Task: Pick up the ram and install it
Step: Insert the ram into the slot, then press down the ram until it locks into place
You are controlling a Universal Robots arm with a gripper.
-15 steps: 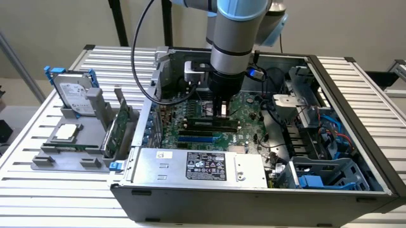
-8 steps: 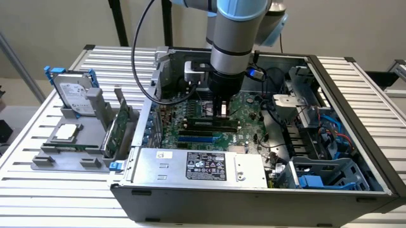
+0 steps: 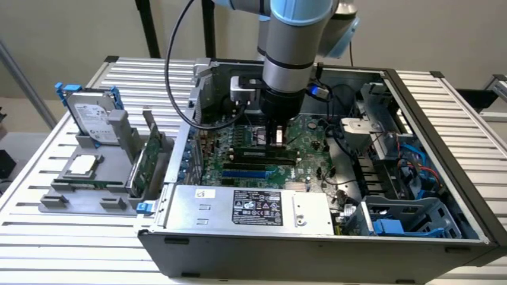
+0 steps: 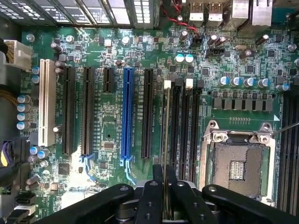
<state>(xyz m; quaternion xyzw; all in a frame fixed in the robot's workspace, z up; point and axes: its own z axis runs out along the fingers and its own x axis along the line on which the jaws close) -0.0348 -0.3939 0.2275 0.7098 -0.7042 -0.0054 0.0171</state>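
The exterior view took in the open computer case (image 3: 333, 178) on the slatted worktop (image 3: 47, 225), with a hard drive (image 3: 91, 119) and a green expansion card (image 3: 146, 157) standing in a grey holder (image 3: 87, 190) at that view's left. The wrist view looked straight down on the motherboard (image 4: 140, 93): one white slot (image 4: 46, 102), one blue slot (image 4: 126, 114) and an empty processor socket (image 4: 238, 163). The ram (image 4: 166, 140) appeared edge-on as a thin pale strip, standing upright over the memory slots (image 4: 184, 121) beside the socket. The claw (image 4: 164, 191) was closed tight on its upper edge, fingers (image 4: 152, 196) pressing either side
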